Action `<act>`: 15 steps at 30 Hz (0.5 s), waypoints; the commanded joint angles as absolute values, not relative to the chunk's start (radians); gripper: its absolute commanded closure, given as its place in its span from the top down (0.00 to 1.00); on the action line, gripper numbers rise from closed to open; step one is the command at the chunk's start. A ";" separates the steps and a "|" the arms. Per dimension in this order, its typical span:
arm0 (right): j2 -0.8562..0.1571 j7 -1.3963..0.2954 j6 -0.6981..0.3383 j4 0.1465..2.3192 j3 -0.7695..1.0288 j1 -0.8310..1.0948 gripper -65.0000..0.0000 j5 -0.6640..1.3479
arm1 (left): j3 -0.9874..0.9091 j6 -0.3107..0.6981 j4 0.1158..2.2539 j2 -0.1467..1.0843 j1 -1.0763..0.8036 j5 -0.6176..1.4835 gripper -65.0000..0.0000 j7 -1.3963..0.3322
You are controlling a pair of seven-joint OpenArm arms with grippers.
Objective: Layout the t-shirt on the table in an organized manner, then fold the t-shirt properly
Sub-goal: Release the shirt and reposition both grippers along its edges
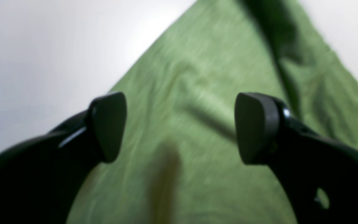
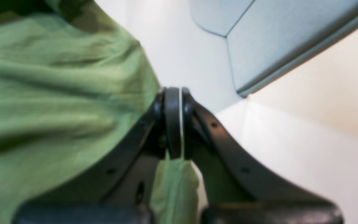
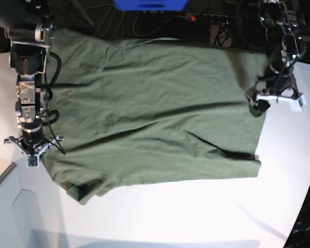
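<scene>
The t-shirt [image 3: 155,113] lies spread across the upper centre of the base view, long axis left to right, wrinkled, one sleeve at lower left. My right gripper [image 2: 173,124] at centre left is pressed together, pinching the shirt's left edge. My left gripper [image 1: 179,127] at upper right hangs spread over the opposite edge, holding nothing. I judge the next pull runs along that axis. The white worktop [image 3: 206,217] is bare below; cables lie behind.
</scene>
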State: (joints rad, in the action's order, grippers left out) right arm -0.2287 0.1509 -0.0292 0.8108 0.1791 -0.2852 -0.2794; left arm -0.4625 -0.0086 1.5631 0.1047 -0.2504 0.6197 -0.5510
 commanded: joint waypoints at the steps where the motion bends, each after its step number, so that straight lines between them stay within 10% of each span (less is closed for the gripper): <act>1: -0.236 0.166 -0.028 0.862 0.182 -0.283 0.00 -0.277 | -0.446 -0.004 1.572 0.111 -0.220 0.628 0.81 -0.533; 15: -0.140 -0.248 -0.364 1.222 0.315 -0.143 0.00 -0.209 | -0.295 -0.005 1.247 0.140 -0.035 0.483 0.81 -0.526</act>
State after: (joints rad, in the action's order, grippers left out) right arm -0.1322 -0.2691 -0.3527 1.2057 0.3122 -0.1280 -0.2108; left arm -0.2943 0.0013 1.2423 0.1349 -0.0399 0.4820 -0.5179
